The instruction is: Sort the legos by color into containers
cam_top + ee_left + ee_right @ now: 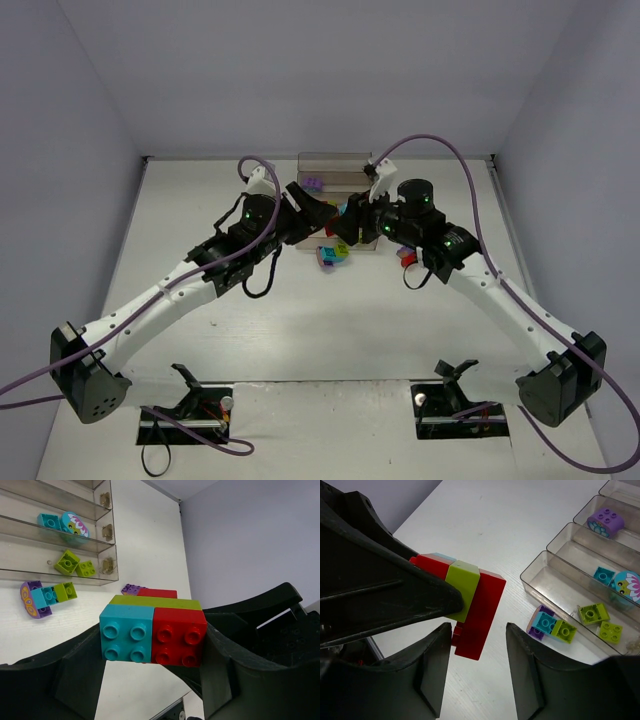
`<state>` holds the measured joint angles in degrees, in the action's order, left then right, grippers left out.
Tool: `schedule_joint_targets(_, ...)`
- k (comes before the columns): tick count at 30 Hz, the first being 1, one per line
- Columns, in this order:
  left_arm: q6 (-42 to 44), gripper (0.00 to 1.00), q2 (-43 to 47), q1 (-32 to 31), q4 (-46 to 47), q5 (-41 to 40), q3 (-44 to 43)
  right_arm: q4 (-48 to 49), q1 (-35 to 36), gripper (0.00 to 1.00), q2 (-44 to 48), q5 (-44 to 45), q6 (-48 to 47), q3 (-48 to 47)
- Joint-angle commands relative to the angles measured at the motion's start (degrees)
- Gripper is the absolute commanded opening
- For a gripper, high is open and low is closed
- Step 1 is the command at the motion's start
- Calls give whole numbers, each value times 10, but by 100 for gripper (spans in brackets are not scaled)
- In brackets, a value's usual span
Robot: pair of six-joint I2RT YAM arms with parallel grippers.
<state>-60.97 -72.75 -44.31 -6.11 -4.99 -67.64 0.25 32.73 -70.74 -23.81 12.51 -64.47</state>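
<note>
My left gripper (152, 652) is shut on a mixed stack of legos (152, 632): a cyan and a red brick side by side, a lime green layer behind them, then a long red brick (479, 614). It holds the stack in the air in front of the tray rack (335, 165). My right gripper (477, 667) is open, its jaws on either side of the long red brick's lower end, with a gap on the right side. In the top view the two grippers (326, 215) (353, 224) meet tip to tip.
The trays (559, 587) hold a purple brick (605, 521), cyan pieces (605, 574) and two lime green bricks (592, 614). A purple, cyan and green stack (552, 625) lies on the table by the front tray. A red brick (407, 258) and a purple brick (132, 588) lie nearby.
</note>
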Motion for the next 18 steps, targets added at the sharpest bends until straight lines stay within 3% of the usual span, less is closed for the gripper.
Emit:
schedule_joint_targets(1,-12,10,9,-5,51,-5,-15,53,4,43,-3,4,-3,-20)
schedule_joint_targets(3,-12,10,10,-5,50,-4,-14,55,4,38,-5,5,-2,-15)
schedule_joint_targets(6,-12,10,12,-5,44,1,-14,56,4,11,-2,15,-6,-9)
schedule_joint_targets(8,-9,10,18,-5,41,-3,-13,56,2,0,2,23,-8,-2)
schedule_joint_targets(18,39,9,47,5,-21,-37,-12,48,-47,0,4,55,-33,10)
